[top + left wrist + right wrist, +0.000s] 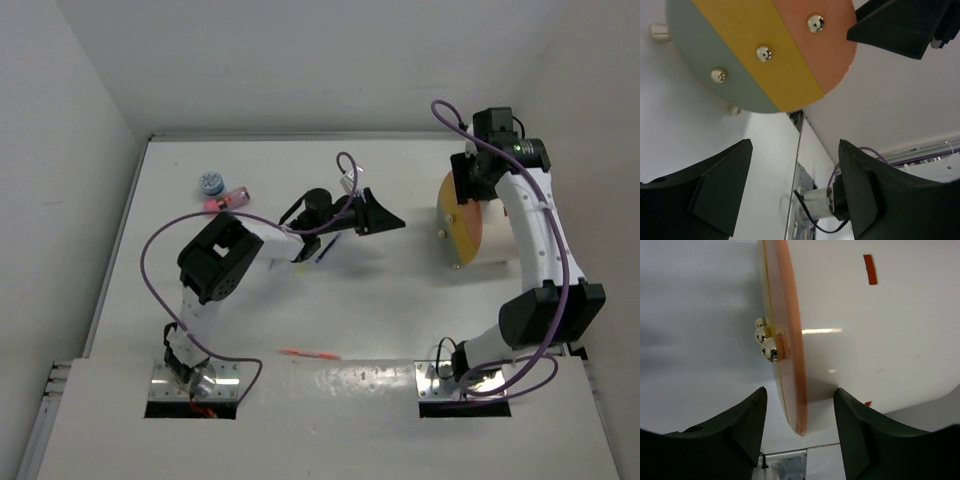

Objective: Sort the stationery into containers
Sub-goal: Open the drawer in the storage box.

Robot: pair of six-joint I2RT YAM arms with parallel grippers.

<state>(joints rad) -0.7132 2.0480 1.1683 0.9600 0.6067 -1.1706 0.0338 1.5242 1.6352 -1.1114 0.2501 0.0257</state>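
On the right side of the bench (400,300) we see the large cream drum-shaped container (494,240) lying on its side, its round front disc (458,225) facing left. From the left wrist view the disc shows three bands, grey-green, yellow and salmon-orange, each carrying a small shiny metal knob (764,53).

The right gripper (465,178) hangs over the far rim of that disc. In its own wrist view, its two dark fingers (737,430) stand apart on either side of the disc's edge, with a gap showing on both sides. It straddles the rim with its jaws parted and grips nothing.

The left gripper (388,218) reaches across the middle of the bench and points right toward the disc, near it but not touching. Its jaws are also spread wide, and nothing lies between them.

Most of the stationery lies loose on the bench, well apart from the container. A thin blue pen (328,248) lies just beneath the left arm's wrist. A thin orange-red pen (308,354) lies at the near edge, between the two arm bases. At the far left sits a small round blue-and-white patterned cylinder (211,182), and just beside it a small pink object (230,199) that we cannot identify further.
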